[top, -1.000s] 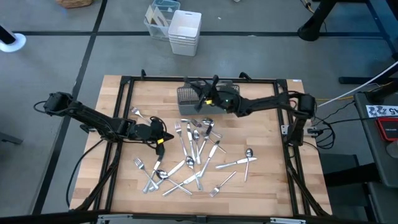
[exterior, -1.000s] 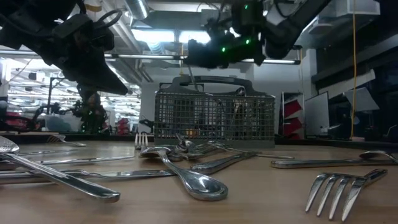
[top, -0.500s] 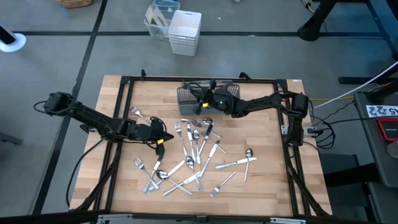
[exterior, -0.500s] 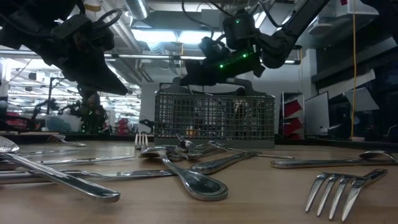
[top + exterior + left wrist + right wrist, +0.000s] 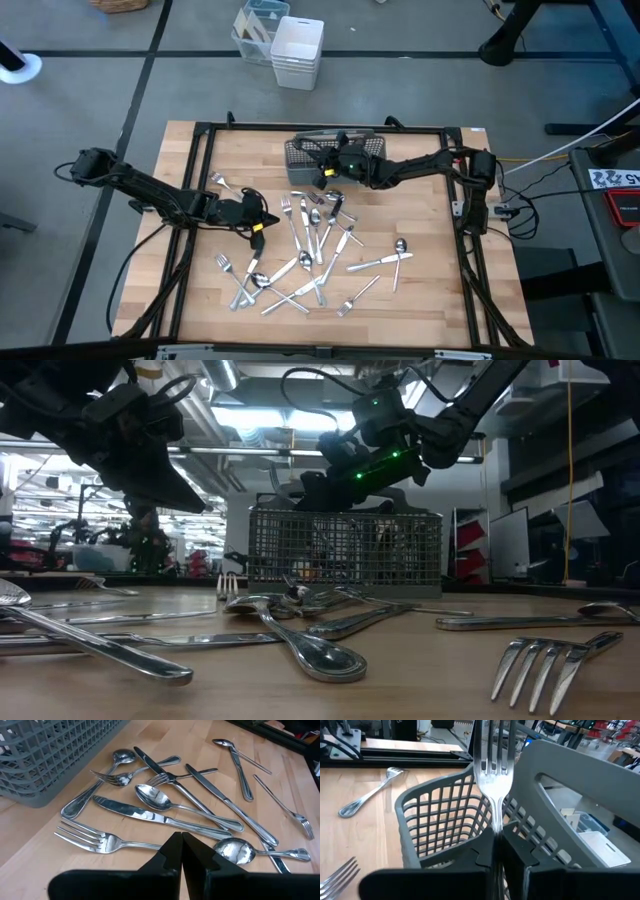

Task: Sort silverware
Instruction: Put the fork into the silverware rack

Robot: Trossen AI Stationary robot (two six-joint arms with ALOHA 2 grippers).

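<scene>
Now your right claw (image 5: 496, 845), clamped on 1 shiny silver fork (image 5: 492, 770), hovers over the grey mesh caddy (image 5: 310, 152) at the tabletop's far edge; next, lower and release. Left claw (image 5: 181, 851), shut empty, waits by the scattered silverware (image 5: 310, 245).

Shiny silver silverware (image 5: 315, 245); grey grid-mesh caddy (image 5: 300, 152); pale wood-grain table (image 5: 430, 290); black arm frame (image 5: 205, 140)

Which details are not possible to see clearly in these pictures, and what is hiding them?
- Handle of the fork held by the right gripper: right wrist view, hidden between the gripper's fingers.
- Contents of the caddy: low view, the mesh wall blurs them; high view, the right arm covers it.
- Left gripper: high view, too small to show whether it touches the table.
</scene>
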